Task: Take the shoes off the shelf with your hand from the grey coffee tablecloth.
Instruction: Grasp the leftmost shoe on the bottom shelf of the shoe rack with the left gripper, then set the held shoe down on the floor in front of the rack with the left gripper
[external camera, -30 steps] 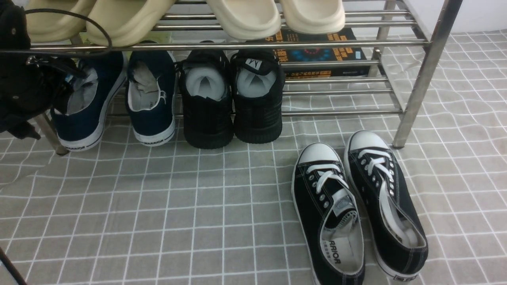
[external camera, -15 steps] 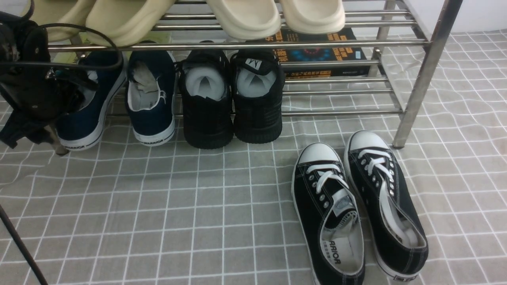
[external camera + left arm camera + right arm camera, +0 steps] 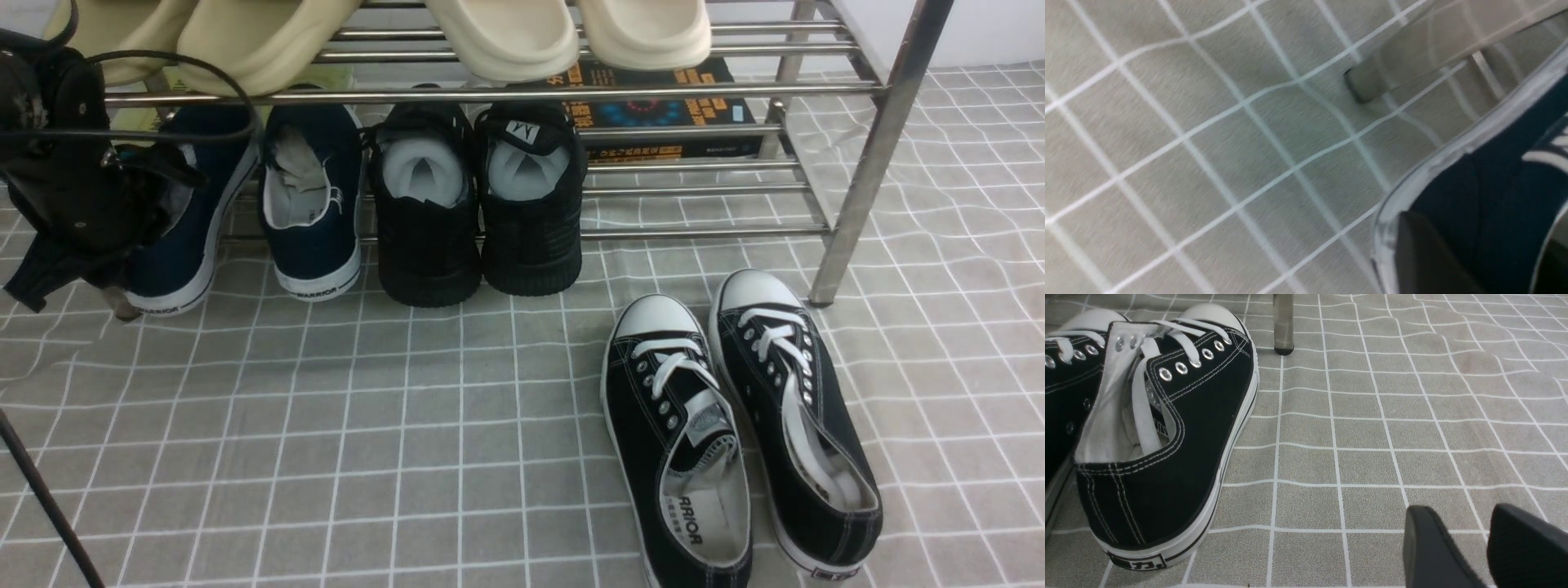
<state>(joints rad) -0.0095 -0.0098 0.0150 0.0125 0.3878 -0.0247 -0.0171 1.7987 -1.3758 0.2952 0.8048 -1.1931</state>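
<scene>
Left end effector [image 3: 159,214] looks clamped on the side of the outer navy shoe [image 3: 175,269] at the rack's [image 3: 869,175] left end, probably because that edge is easiest to pinch. Right end effector [image 3: 1464,516] sits apart, nothing held. Counting: two navies and two black sneakers [image 3: 429,253] on the rack's lower tier, four cream clogs [image 3: 645,37] up top, two lace-ups [image 3: 673,425] in front.

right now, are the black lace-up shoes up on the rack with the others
No, the black lace-up shoes lie on the gridded cloth, in front of the rack.
</scene>
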